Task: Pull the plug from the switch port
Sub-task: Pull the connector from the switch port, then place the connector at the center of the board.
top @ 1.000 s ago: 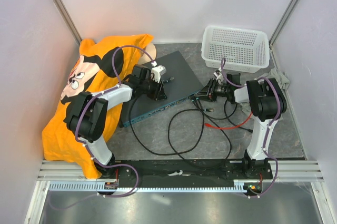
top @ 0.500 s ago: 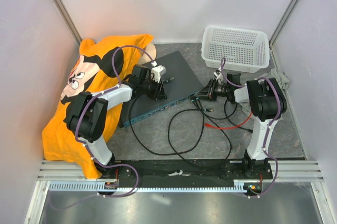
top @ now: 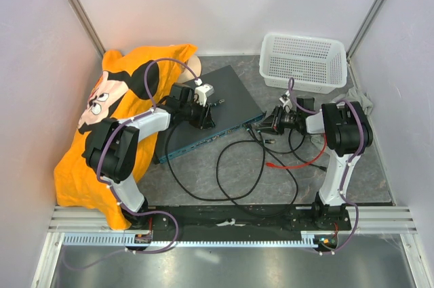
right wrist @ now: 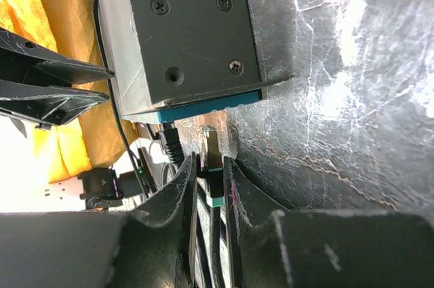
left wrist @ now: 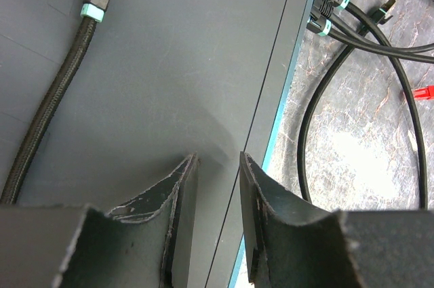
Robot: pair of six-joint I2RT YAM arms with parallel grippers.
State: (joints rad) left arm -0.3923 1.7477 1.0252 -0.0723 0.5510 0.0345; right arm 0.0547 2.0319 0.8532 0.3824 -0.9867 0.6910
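A: Status on the pull?
B: Black plug with teal band point(right wrist: 212, 156) is clamped in the right fingers point(right wrist: 244, 193), low centre of the right wrist view. There is a sliver of gap to the teal face of the flat dark blue-grey switch point(top: 230, 91), mid-frame overhead. Looks freed; only drawing it clear is left. Second black cable point(right wrist: 169, 140) sits plugged in.
A: Other arm?
B: The left fingers point(left wrist: 178, 196) are apart, gripping nothing, tips on the switch top.
A: Containers?
B: White mesh plastic basket point(top: 303, 57), upper right. Nothing seen inside.
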